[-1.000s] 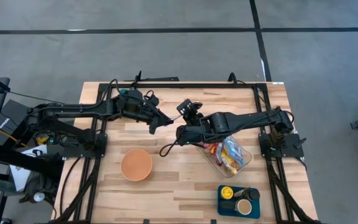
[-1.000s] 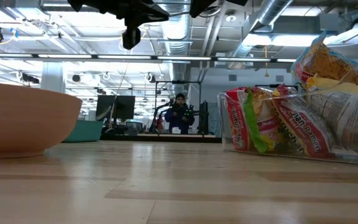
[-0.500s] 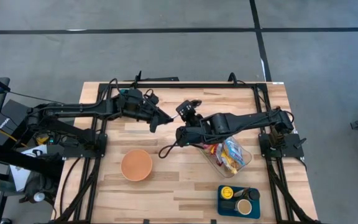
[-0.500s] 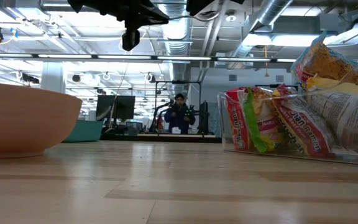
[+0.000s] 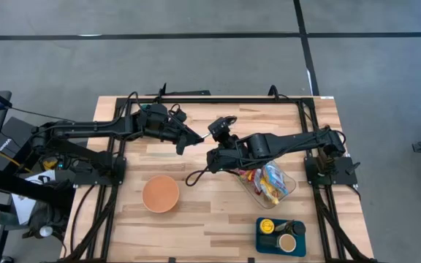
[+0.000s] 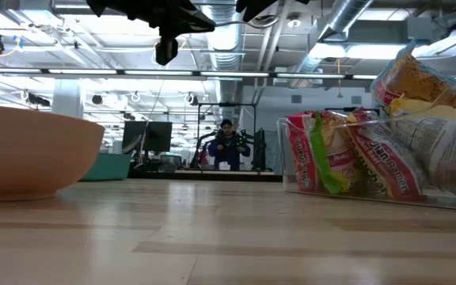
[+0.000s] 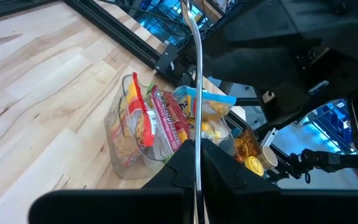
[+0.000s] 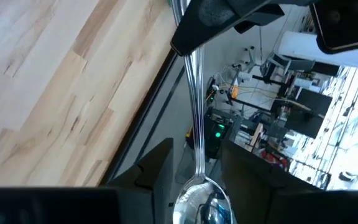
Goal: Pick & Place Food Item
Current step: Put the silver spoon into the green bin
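A metal spoon (image 8: 194, 118) hangs in the air between my two arms, above the middle of the table. My left gripper (image 5: 183, 144) is shut on its handle. My right gripper (image 8: 197, 169) is open, one finger (image 8: 155, 167) on either side of the spoon's bowl (image 8: 201, 200); whether they touch it I cannot tell. Several food packets fill a clear tub (image 5: 270, 183) on the table's right half, below my right arm. An orange bowl (image 5: 160, 193) stands on its base left of the tub, nearer the front edge. My left gripper pinches the spoon's handle (image 7: 196, 127) near its free end between its two fingers. The fingers come from the table's left, slanting slightly down, and lie along the handle. The spoon sticks straight out ahead of them, clear of the table.
A blue tray (image 5: 260, 235) with small cups and a yellow lid sits at the front right corner. Black frame rails run along the table's left, right and far sides. Bare wood lies between the bowl and the tub. A person stands far off in the room behind.
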Tool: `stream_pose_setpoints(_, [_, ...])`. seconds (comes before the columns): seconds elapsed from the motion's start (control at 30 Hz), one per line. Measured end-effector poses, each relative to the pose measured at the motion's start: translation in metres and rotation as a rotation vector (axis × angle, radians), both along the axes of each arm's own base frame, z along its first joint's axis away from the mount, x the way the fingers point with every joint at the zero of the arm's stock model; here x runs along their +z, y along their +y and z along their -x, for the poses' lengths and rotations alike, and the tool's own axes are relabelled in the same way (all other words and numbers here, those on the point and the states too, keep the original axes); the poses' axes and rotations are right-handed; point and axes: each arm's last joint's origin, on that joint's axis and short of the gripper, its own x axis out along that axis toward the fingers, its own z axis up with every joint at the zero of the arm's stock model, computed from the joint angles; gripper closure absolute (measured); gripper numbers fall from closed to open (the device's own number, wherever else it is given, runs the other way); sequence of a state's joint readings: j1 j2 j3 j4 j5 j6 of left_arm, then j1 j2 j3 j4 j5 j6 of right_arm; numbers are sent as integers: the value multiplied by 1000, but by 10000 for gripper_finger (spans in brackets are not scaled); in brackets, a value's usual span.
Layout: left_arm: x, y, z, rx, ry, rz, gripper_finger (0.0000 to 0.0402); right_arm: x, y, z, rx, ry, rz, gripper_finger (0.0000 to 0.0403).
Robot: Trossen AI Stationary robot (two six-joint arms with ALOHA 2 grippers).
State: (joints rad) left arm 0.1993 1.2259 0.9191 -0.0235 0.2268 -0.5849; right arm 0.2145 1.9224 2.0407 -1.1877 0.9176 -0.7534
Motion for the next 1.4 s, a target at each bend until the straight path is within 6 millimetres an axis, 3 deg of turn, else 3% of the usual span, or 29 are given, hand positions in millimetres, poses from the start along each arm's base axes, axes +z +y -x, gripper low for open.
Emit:
stream_pose_setpoints(0.33, [0,0,0,-1,5,1,398,2,0,0,-38,-24,74,247])
stream_pose_setpoints(0.73, [-1,6,1,59,9,-5,399,5,13,2,-20,-60,86,299])
stream_pose_setpoints(0.97, [-1,25,6,142,12,17,399,26,29,24,-71,-213,100,324])
stream_pose_setpoints(1.2, [-2,50,14,227,27,21,399,53,35,57,-172,-480,-59,337])
stream_pose_setpoints(1.4, [-1,71,33,324,59,24,397,65,33,80,-261,-626,-177,338])
